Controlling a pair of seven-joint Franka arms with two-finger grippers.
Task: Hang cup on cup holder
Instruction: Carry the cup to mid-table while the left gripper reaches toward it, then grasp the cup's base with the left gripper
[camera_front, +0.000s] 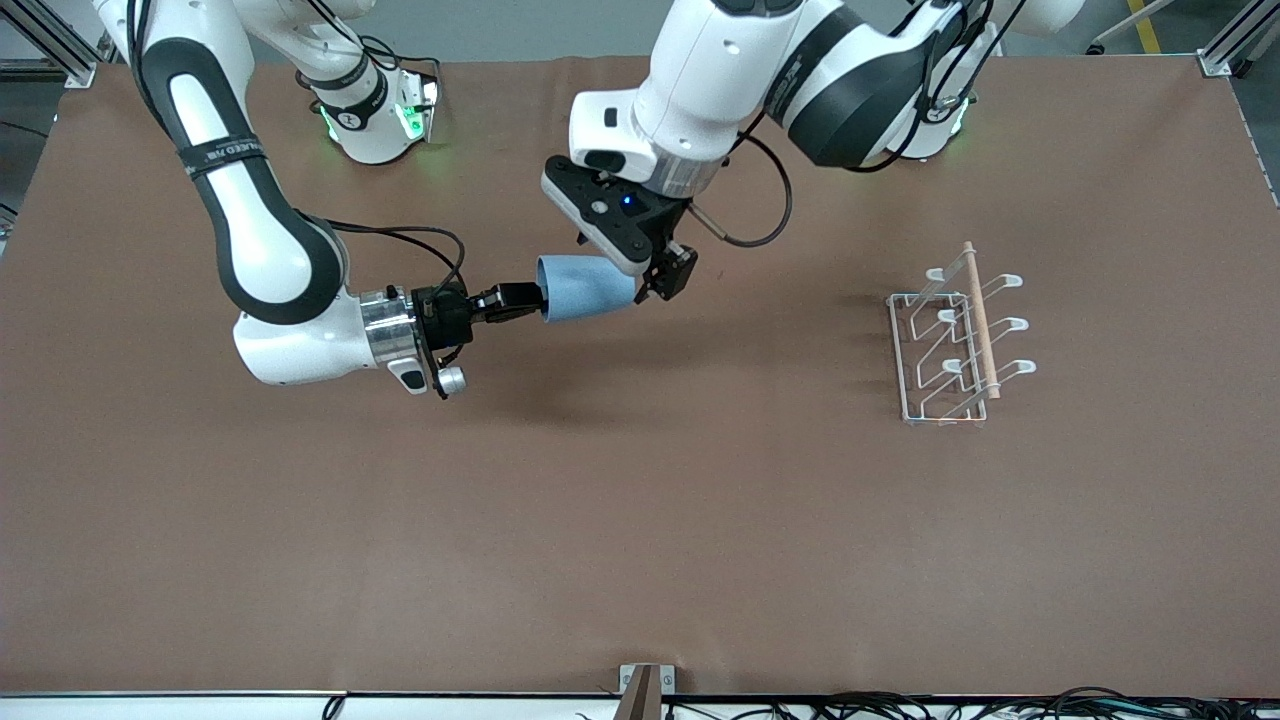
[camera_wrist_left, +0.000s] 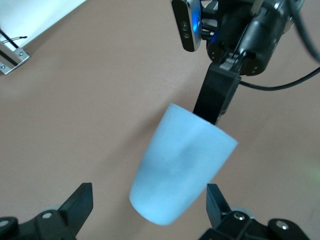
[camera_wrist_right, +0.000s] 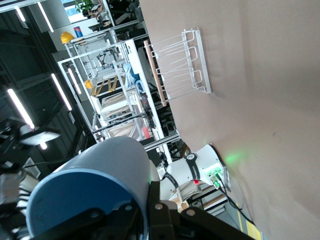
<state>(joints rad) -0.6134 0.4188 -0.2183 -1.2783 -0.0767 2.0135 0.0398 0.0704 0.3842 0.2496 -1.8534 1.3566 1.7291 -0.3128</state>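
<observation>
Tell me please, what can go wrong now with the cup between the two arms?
1. The right pincer pinches only the rim of the cup, so the cup may tilt or slip.
2. The left pincer is open around the cup's base; closing off-centre could knock it loose.
3. The cup holder stands apart, toward the left arm's end.

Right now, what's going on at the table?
The right gripper is shut on the rim of the light-blue cup, holding it sideways in the air over the middle of the table. The left gripper is open at the cup's closed end, fingers either side of it but not yet closed, so this looks like a handover. The white wire cup holder stands bare toward the left arm's end of the table.
</observation>
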